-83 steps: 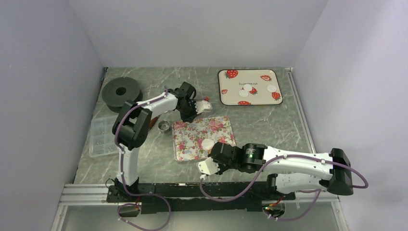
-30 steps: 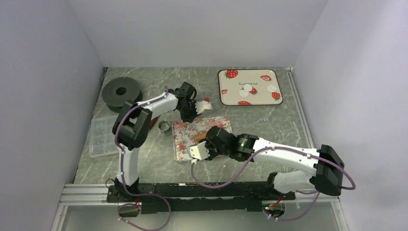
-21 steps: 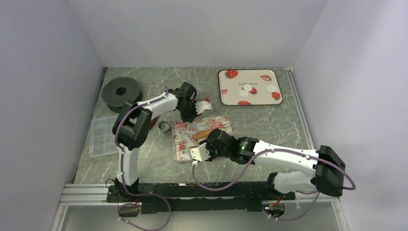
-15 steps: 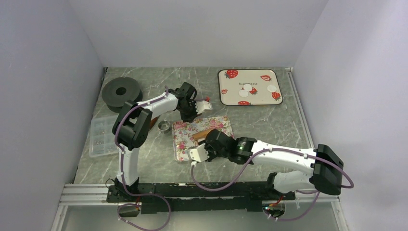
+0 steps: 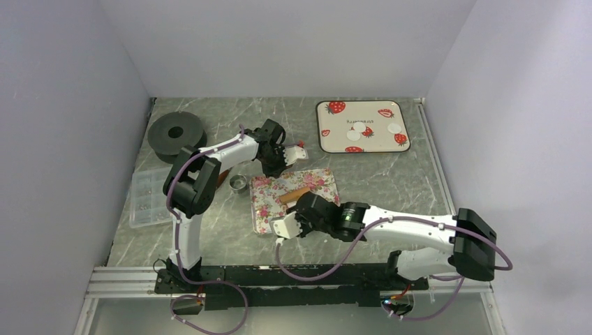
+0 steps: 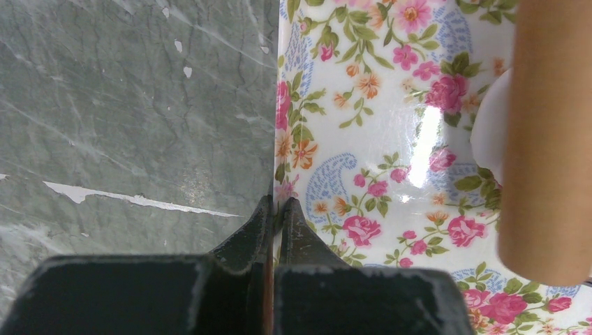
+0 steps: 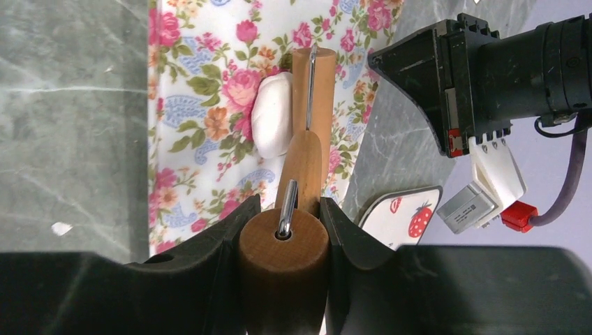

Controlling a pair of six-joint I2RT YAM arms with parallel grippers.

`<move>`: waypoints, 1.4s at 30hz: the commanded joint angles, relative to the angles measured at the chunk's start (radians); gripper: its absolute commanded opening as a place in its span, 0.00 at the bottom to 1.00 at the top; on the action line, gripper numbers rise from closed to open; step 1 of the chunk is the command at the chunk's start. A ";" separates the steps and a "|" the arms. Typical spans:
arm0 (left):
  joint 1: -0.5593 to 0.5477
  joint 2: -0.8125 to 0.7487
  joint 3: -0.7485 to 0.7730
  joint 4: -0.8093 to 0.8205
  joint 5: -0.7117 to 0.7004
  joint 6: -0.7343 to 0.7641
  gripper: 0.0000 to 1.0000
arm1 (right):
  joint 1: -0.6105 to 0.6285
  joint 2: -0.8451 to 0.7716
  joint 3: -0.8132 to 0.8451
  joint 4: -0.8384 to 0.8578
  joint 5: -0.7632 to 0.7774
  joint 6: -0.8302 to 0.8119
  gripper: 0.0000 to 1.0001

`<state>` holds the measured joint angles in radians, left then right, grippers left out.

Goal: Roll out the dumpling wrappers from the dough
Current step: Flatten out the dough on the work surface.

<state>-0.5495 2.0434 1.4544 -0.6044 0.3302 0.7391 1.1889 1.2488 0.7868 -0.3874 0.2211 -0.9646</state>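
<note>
My right gripper (image 7: 287, 209) is shut on the wooden handle of a rolling pin (image 7: 313, 87), whose roller lies across the floral tray (image 7: 188, 112). A white lump of dough (image 7: 274, 115) sits against the roller's left side. From above, the right gripper (image 5: 304, 204) hovers over the floral tray (image 5: 265, 209) and hides the dough. My left gripper (image 6: 274, 204) is shut on the floral tray's rim (image 6: 280, 139), at the tray's far left corner (image 5: 278, 169). Three dumpling wrappers (image 5: 360, 128) lie on the strawberry tray (image 5: 328, 132) at the back right.
A small metal ring cutter (image 5: 239, 183) stands left of the floral tray. A clear plastic box (image 5: 146, 197) and a black spool (image 5: 176, 132) lie along the left side. White walls close in the table on three sides.
My right gripper came from the floral tray's near edge onto the tray with the rolling pin, covering the dough, then drifted slightly left. The left gripper has not moved.
</note>
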 commanded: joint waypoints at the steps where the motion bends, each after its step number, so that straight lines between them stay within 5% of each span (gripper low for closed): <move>1: -0.018 0.089 -0.069 -0.045 -0.061 0.002 0.00 | -0.008 0.060 -0.001 -0.113 -0.068 0.024 0.00; 10: -0.018 0.098 -0.063 -0.044 -0.062 0.003 0.00 | 0.086 -0.096 -0.056 -0.277 -0.016 0.138 0.00; 21: -0.018 0.095 -0.071 -0.045 -0.068 0.005 0.00 | 0.021 0.064 0.009 -0.143 -0.043 0.042 0.00; 31: -0.018 0.100 -0.061 -0.047 -0.062 0.005 0.00 | 0.080 -0.162 0.071 -0.307 -0.003 0.137 0.00; 42: -0.018 0.100 -0.065 -0.051 -0.060 0.006 0.00 | -0.114 -0.044 0.194 0.041 -0.141 -0.021 0.00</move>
<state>-0.5514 2.0418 1.4532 -0.6025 0.3244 0.7395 1.1141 1.1477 0.9226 -0.5243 0.1566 -0.9184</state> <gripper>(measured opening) 0.026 0.375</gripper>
